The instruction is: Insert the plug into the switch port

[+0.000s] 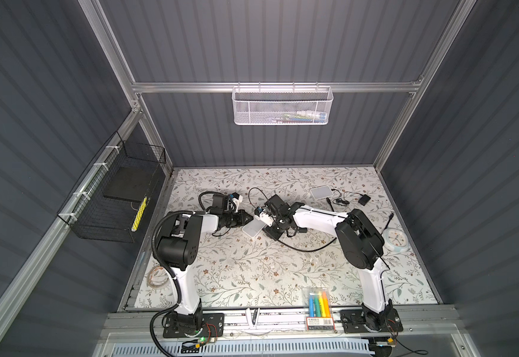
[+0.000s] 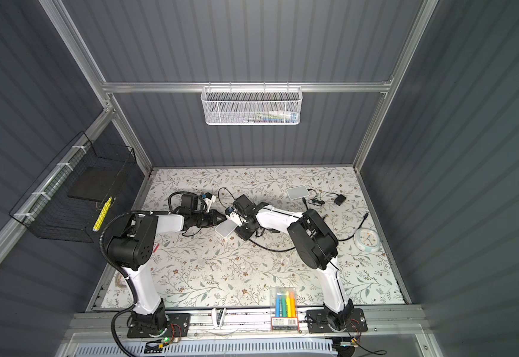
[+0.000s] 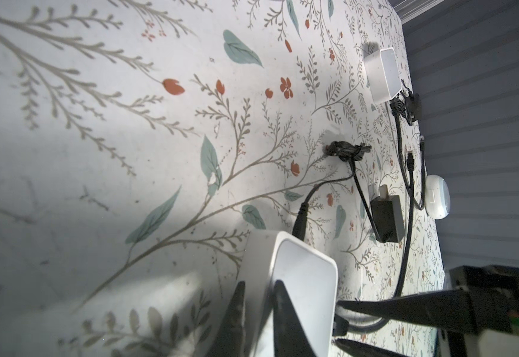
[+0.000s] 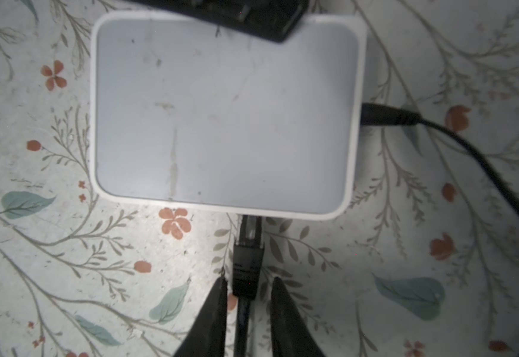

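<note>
The white switch (image 1: 253,229) (image 2: 225,229) lies near the middle of the floral table. My left gripper (image 3: 259,282) (image 1: 248,220) is shut on one edge of the switch (image 3: 301,272), one finger on each face. A black plug (image 4: 248,247) sits with its tip inside the near side of the switch (image 4: 227,114), its cable trailing back. My right gripper (image 4: 248,279) (image 1: 267,230) is open, a finger on each side of the plug's boot with a small gap to each. A second black plug (image 4: 388,117) is in the adjoining side.
Another white switch (image 1: 321,192) with cables, a black adapter (image 1: 364,200) and a white clock (image 1: 394,238) lie at the back right. A marker pack (image 1: 319,304) sits at the front edge. A white mesh basket (image 1: 282,105) hangs on the back wall, a black wire basket (image 1: 119,191) on the left.
</note>
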### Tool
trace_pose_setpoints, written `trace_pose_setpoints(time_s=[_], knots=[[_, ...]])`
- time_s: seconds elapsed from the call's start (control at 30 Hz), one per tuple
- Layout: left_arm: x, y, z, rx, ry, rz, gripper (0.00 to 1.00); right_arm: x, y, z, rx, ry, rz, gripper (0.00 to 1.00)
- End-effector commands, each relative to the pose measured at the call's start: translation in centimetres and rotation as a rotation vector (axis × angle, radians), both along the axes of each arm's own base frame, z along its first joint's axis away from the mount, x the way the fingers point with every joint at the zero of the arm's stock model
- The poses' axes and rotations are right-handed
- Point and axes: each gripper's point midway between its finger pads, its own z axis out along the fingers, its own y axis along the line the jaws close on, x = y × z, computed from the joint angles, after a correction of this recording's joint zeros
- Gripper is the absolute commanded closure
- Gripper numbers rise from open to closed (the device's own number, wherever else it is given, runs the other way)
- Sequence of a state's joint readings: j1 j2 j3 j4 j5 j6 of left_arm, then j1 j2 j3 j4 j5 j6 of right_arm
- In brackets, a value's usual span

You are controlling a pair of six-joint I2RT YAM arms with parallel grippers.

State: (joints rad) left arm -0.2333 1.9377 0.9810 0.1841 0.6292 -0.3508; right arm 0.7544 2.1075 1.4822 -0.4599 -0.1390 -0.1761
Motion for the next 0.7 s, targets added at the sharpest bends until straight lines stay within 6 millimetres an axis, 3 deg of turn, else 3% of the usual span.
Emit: trace_pose_setpoints(time_s=[0.0, 0.37, 0.53, 0.67], knots=[[-3.6, 1.1, -4.4, 0.091, 0.189, 0.012, 0.83, -0.1, 0.2, -0.8, -0.003, 0.021, 0.000, 0.74], [-3.9, 0.8, -4.5, 0.066, 0.189, -0.005, 0.80, 0.4, 0.7, -0.4, 0.008, 0.012, -0.008, 0.90], [-4.4, 0.6, -4.8, 0.047, 0.194, -0.016, 0.75, 0.7, 1.1, -0.1, 0.019, 0.010, -0.022, 0.93], [-4.8, 0.5, -5.0, 0.038, 0.202, -0.026, 0.77, 0.9, 1.2, 0.0, 0.020, 0.009, -0.026, 0.94]])
